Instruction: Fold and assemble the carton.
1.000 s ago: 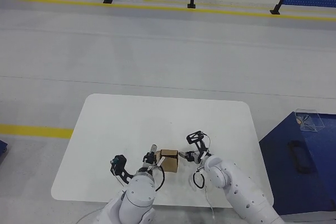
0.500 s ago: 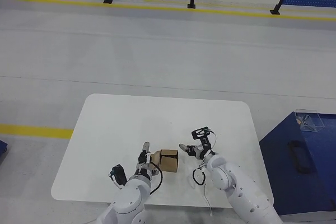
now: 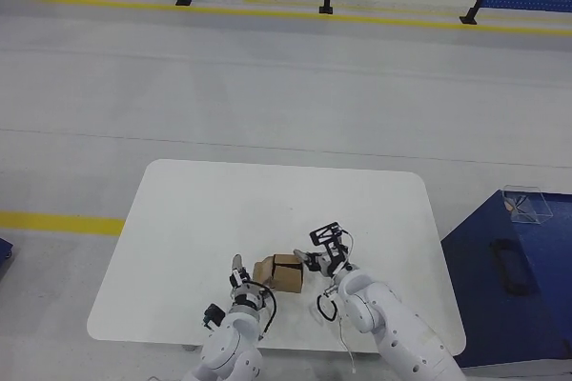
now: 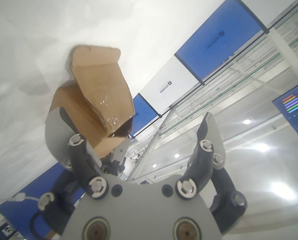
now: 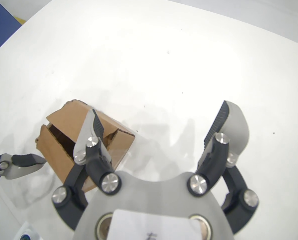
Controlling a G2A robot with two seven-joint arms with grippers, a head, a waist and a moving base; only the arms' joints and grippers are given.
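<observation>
You have the carton point(image 3: 278, 272) lying on the surface point(image 3: 267, 200), towards the edge nearest the robot and about midway along it. The left pincer point(image 4: 130, 117) sits just beside the carton's left side and the right pincer point(image 5: 159, 108) just beside its right, so the carton lies between them.

The carton point(image 3: 280, 272) is plain brown cardboard, the table point(image 3: 200, 210) white, the floor stripe point(image 3: 48, 223) yellow

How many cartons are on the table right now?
1. The carton sits near the robot-side edge of the table, between the open left tool and the open right tool, with its flaps not yet closed. Nothing nearby could hide another.
</observation>
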